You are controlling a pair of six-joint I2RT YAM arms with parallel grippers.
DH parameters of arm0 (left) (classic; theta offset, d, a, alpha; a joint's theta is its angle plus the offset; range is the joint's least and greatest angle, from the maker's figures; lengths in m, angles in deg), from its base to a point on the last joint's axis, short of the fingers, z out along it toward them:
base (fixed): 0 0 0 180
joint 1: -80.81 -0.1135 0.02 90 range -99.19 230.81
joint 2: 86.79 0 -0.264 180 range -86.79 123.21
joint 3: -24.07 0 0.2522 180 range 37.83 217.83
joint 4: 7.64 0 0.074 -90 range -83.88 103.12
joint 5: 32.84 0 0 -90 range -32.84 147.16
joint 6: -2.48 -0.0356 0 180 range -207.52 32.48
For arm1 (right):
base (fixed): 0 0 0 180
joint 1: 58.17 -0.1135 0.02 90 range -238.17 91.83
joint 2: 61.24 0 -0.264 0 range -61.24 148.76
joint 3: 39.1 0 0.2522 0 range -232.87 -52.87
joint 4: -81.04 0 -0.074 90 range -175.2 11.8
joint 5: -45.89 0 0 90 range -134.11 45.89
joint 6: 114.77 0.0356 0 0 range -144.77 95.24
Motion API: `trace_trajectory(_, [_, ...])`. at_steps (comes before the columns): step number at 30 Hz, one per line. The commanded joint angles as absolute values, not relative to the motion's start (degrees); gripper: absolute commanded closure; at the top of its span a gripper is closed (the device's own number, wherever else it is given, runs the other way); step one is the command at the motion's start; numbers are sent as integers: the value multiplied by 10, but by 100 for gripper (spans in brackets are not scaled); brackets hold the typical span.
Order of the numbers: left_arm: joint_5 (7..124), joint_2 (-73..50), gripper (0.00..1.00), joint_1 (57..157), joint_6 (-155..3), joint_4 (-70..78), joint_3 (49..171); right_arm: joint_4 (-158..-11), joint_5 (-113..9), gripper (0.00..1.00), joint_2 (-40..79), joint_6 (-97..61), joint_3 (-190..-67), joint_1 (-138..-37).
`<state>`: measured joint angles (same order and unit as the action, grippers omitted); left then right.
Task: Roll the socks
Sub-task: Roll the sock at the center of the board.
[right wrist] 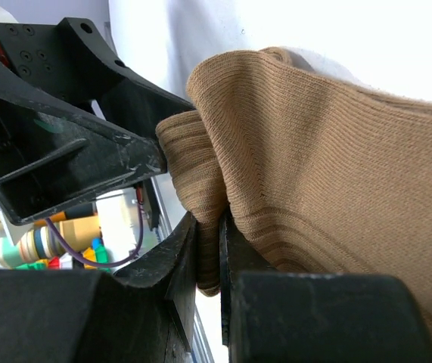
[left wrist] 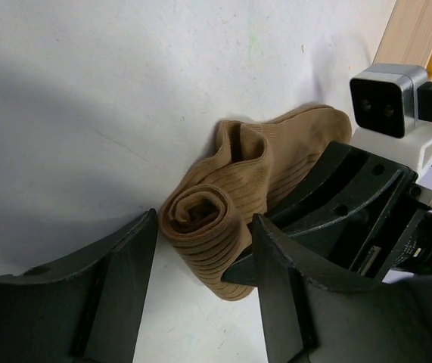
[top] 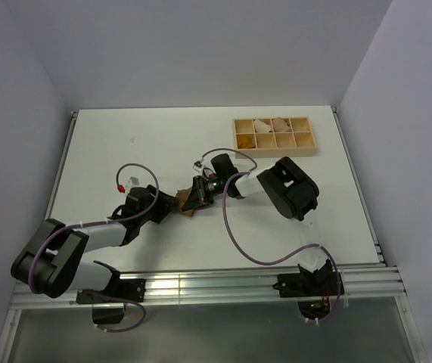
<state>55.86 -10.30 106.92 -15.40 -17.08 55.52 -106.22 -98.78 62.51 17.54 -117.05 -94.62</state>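
Observation:
The tan-brown sock [left wrist: 265, 162] lies on the white table, its near end wound into a tight roll [left wrist: 200, 219]. It shows as a small brown patch in the top view [top: 190, 211]. My left gripper [left wrist: 204, 253] is open, with a finger on each side of the roll; in the top view the left gripper [top: 175, 203] is just left of the sock. My right gripper [right wrist: 208, 253] is shut on a fold of the sock [right wrist: 337, 174]; from above the right gripper [top: 200, 195] meets the left one over the sock. The mustard-orange sock is in the tray's front-left compartment.
A wooden compartment tray [top: 272, 144] holding pale bundles stands at the back right; its corner shows in the left wrist view [left wrist: 416, 34]. The right wrist's camera block [left wrist: 386, 94] sits close behind the sock. Cables loop over the table's middle.

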Motion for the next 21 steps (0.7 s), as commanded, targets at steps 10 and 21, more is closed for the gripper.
trace_trajectory(10, [560, -38, 77, 1078, -159, -153, 558, -1048, -968, 98, 639, 167, -1164, -950])
trace_trajectory(21, [545, -58, 100, 1081, -207, -63, 607, -901, -814, 42, 479, -41, -1153, -958])
